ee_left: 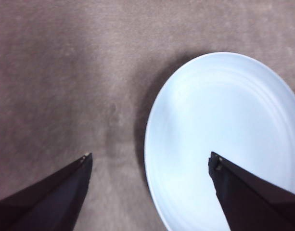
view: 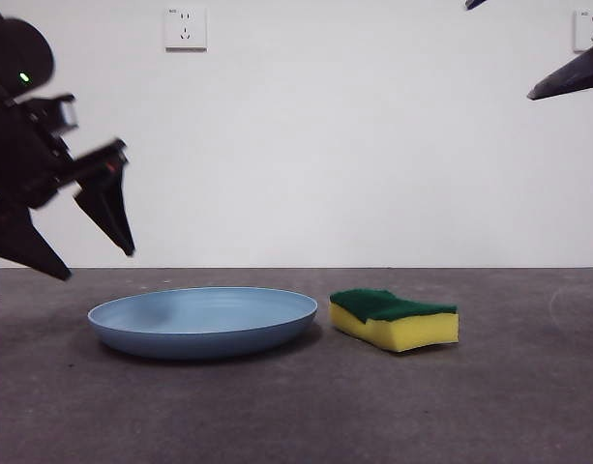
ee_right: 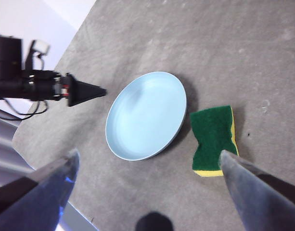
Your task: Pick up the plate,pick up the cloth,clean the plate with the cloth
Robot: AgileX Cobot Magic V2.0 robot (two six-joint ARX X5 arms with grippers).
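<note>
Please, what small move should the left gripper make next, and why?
Probably lower the left gripper onto the near rim of the plate. Its jaws are open, one over the plate and one over the table, above the rim. The sponge lies untouched beside it.

Even soft light; left gripper (view: 98, 242) motion-blurred in front view; plate (ee_left: 224, 144) washed pale, left wrist view

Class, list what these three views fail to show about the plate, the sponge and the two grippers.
- Plate: left wrist view cuts its far rim at the picture's edge.
- Sponge: underside hidden in every view; absent from the left wrist view.
- Left gripper: blurred in the front view.
- Right gripper: front view shows only black tips at the corner.
</note>
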